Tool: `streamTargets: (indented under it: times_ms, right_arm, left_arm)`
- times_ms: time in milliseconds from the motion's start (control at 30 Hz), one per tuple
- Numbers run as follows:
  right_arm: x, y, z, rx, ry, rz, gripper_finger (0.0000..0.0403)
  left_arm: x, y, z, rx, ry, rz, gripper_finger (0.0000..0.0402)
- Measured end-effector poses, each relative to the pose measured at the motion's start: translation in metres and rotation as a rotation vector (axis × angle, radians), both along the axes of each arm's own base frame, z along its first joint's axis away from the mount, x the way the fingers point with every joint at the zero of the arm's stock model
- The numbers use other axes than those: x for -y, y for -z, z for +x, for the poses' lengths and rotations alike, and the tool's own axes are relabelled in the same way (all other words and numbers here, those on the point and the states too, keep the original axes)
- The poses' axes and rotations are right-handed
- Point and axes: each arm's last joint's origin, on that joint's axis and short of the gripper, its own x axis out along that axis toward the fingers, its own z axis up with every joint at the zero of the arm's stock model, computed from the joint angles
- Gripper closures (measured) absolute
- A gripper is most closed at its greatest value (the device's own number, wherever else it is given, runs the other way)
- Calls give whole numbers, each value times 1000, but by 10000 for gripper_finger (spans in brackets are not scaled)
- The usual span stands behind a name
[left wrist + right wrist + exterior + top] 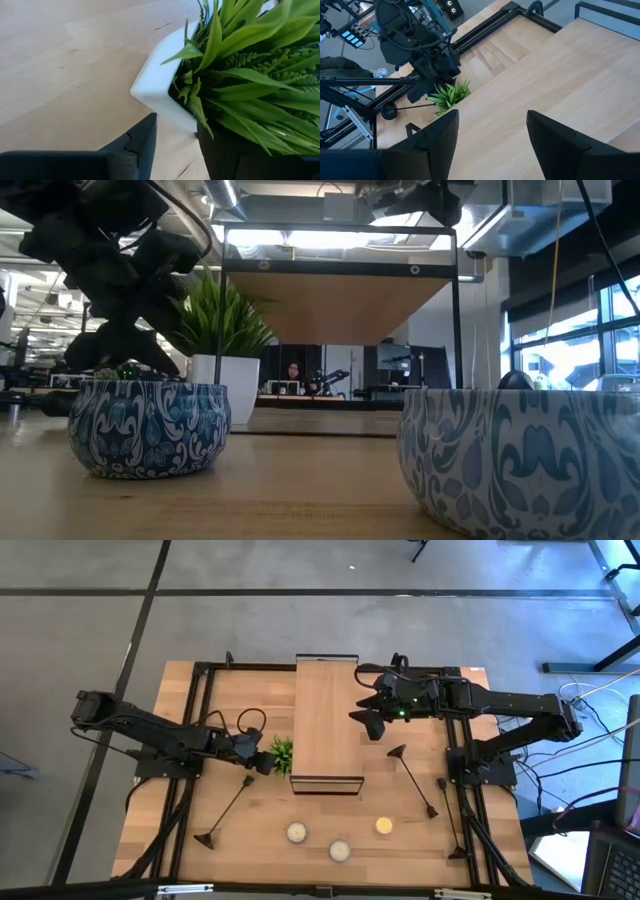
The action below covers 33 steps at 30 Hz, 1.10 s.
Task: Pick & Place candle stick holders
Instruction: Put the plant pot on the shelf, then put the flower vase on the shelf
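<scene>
The candle stick holders lie flat on the table point(180, 870), none picked yet: one point(228, 812) in front of my left gripper point(262, 762), two point(415, 780) point(447, 820) on the right side, in front of my right gripper point(372, 725). My left fingers point(145, 142) are part open and empty just short of the white pot of the small green plant point(281, 752), and my right ones are open and empty above the raised wooden shelf point(327, 715). I judge I am only at the reaching step; next, one gripper must come down over a thin rod and close on it.

Right gripper point(492, 145) fingers spread above wooden shelf point(560, 80), green plant point(447, 95) beyond
</scene>
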Motion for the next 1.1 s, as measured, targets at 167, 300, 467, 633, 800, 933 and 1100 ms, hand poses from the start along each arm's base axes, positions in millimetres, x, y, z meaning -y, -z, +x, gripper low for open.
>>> streamTargets:
  times_ms: [167, 300, 467, 633, 800, 933, 1100]
  right_arm:
    - [0, 0, 0, 0, 0, 0, 164]
    - [0, 0, 0, 0, 0, 0, 164]
    - [0, 0, 0, 1, -3, 2, 164]
    - [0, 0, 0, 1, -3, 2, 164]
    - [0, 0, 0, 1, -3, 2, 164]
    - [0, 0, 0, 1, -3, 2, 164]
    - [0, 0, 0, 1, -3, 2, 165]
  left_arm:
    - [0, 0, 0, -2, -11, 2, 265]
    - [-1, 1, -1, -8, -29, -1, 276]
    - [-2, 4, -3, -41, -61, 20, 308]
    - [-2, 3, -2, -31, -59, 28, 335]
    - [-2, 3, -2, -24, -55, 37, 364]
    - [-1, 0, -1, -18, -19, 37, 392]
    - [2, -12, -4, 41, 70, 49, 398]
